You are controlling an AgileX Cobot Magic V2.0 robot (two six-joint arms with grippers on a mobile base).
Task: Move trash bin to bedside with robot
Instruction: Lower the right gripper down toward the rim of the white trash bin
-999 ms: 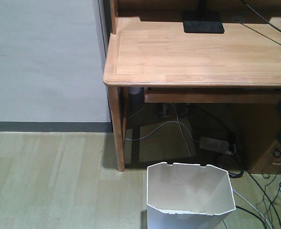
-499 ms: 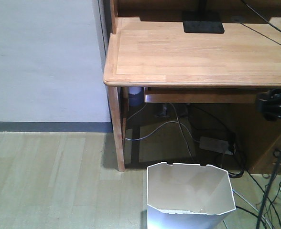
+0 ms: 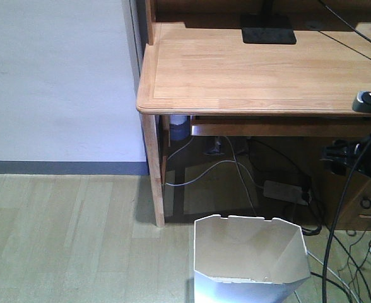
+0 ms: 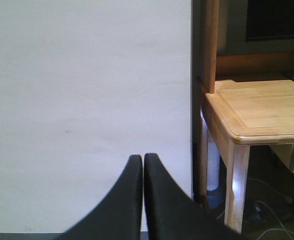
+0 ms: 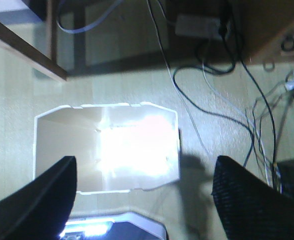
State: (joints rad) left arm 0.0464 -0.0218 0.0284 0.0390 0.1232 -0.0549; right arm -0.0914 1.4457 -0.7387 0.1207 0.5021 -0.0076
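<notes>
I see pale wall (image 3: 53, 76) filling left of front view, light wooden desk (image 3: 248, 69) right of it
Trash bin (image 3: 252, 252) upright on wood-look floor (image 3: 59, 240), in front of desk, just right of its front leg (image 3: 153, 170); mouth open upward, cream inside
Right arm (image 3: 362, 151) hangs at right edge, before desk underside
Right gripper (image 5: 144, 160) points down over bin, jaws wide apart, gripping nothing
Left gripper (image 4: 139, 160) faces wall, jaws pressed together, empty
Power strip (image 5: 197, 25) on floor under desk, beyond bin

No legible text, labels, brands, numbers or signs anywhere in view.
</notes>
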